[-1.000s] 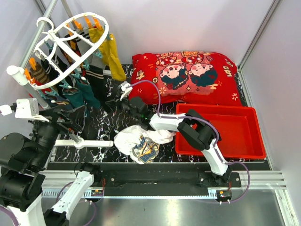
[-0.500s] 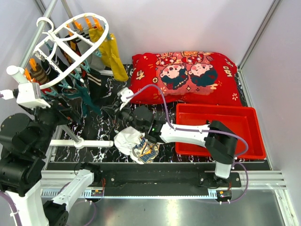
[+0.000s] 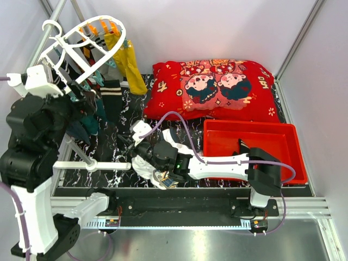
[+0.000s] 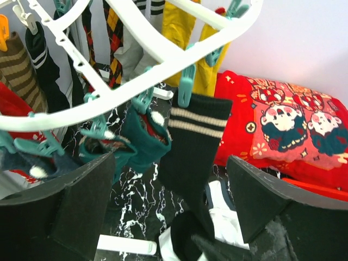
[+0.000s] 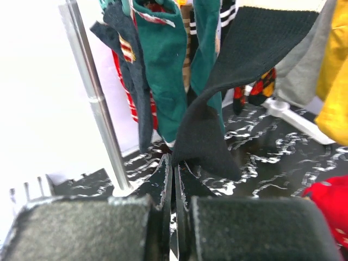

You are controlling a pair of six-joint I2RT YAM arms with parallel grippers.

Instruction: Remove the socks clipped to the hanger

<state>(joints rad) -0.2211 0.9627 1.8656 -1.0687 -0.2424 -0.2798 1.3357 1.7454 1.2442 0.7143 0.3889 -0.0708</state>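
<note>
The right gripper (image 5: 173, 163) is nearest, its jaws pressed together and apparently pinching the toe of the black striped sock (image 4: 193, 147), though the contact itself is hard to make out. A heap of pale fabric (image 3: 142, 163) lies on the marbled bench (image 3: 117, 149) under that arm. Farther back, the left gripper (image 4: 171, 157) hangs with jaws spread wide before the dark teal socks (image 4: 141, 136). These hang clipped to the white hanger (image 4: 65, 115), with the mustard-yellow socks (image 3: 130, 65) behind.
</note>
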